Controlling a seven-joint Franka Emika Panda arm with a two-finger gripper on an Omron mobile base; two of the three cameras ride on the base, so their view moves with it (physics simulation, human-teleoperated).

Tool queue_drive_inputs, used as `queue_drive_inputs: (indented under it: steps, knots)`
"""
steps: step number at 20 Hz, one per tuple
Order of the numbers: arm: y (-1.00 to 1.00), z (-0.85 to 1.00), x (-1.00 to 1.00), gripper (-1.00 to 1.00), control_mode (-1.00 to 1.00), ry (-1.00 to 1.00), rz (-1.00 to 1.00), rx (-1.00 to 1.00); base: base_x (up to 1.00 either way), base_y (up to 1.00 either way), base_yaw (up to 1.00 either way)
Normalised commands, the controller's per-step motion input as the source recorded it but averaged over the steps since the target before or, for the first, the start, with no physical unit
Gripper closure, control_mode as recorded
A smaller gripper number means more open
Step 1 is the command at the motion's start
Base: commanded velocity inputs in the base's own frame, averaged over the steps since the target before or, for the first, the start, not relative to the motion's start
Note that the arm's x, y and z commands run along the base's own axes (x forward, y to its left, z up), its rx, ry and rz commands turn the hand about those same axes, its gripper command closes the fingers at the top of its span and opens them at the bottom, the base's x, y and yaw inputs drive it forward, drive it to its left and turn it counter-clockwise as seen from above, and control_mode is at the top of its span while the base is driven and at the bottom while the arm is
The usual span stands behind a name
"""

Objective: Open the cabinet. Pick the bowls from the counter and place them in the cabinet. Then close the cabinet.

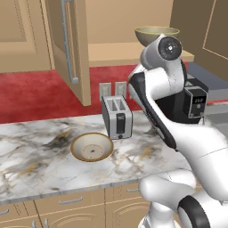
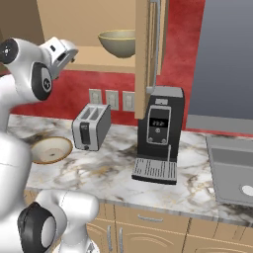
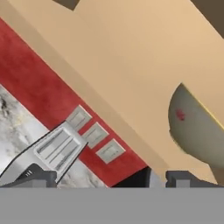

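The cabinet (image 1: pixel 116 53) stands open, its left door (image 1: pixel 67 44) and right door (image 2: pixel 148 54) swung out. The deeper olive-yellow bowl (image 1: pixel 156 34) (image 2: pixel 118 43) (image 3: pixel 197 131) rests on the cabinet's lower shelf. On the counter (image 1: pixel 40 156) left of the toaster sits the shallow tan-rimmed bowl (image 1: pixel 92 147) (image 2: pixel 51 149). My gripper (image 2: pixel 73 55) (image 3: pixel 111 181) hovers at shelf height just left of the olive bowl. It is open, nothing is between its fingers, and it is clear of the bowl.
A silver toaster (image 1: pixel 116 116) (image 2: pixel 91 126) (image 3: pixel 52 151) stands under the cabinet by the wall outlets (image 3: pixel 94 133). A black coffee machine (image 2: pixel 159 133) is below the right door. A sink (image 2: pixel 232 168) lies at the far right.
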Motion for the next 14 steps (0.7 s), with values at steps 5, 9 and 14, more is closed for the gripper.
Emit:
queue_drive_inputs:
  steps: [5,9,14]
  knots:
    - [0.08,-0.08,-0.05,-1.0,-1.0,0.22,0.15,0.06,0.0,0.0,0.0]
    - [0.21,-0.33,-0.01,-1.0,-1.0,0.07,0.13,0.03,0.0,0.0,0.0]
    - [0.41,-0.52,-0.04,-1.0,-1.0,0.0,0.1,0.0,0.0,0.0,0.0]
